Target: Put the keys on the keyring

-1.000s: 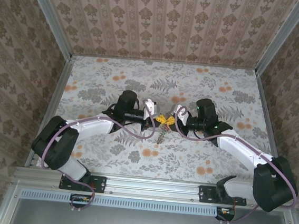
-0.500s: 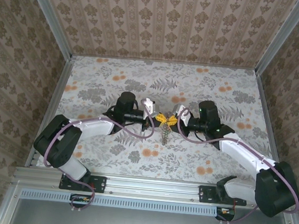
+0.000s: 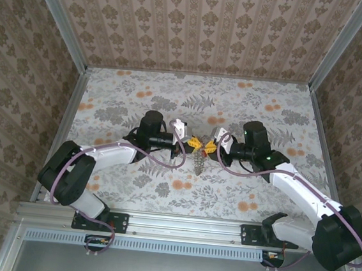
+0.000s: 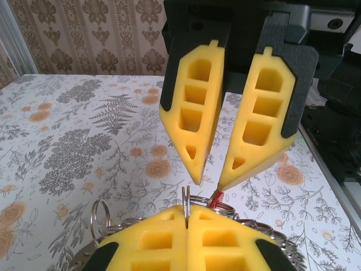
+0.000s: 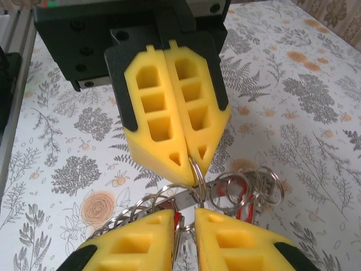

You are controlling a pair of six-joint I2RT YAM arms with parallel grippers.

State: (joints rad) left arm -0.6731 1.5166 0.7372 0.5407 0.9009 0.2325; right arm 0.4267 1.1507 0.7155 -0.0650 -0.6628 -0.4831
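Two robot arms meet in the middle of the flowery table (image 3: 140,93), and their yellow fingers almost touch, tip to tip.

We start on the left. The left arm (image 3: 102,150) bends in from the left side and points to the right. The left gripper (image 4: 186,217) is squeezed tight, with no gap between its two foam fingers. A thin metal loop sticks up out of the seam between them, standing on its edge, so this hand is pinching it. We think this loop is the keyring (image 4: 185,197), but the view is too close for us to be sure.

Under and around the pinched loop we see a bunch of wire rings (image 5: 248,189), all hooked together. From above, the bunch looks like a small grey clump just on the near side of the two hands. We cannot tell if it touches the table.

The keys (image 4: 216,199) are mixed into this bunch. We can pick out only a red part of one. It sits right at the tip of one finger of the other hand.

Next comes the right gripper (image 5: 185,219). Its fingers stand a little apart, with a thin gap we can see through. Nothing looks squeezed between them. It faces the left gripper, very close.

Last, the right arm (image 3: 292,181) reaches in from the right side and points to the left.
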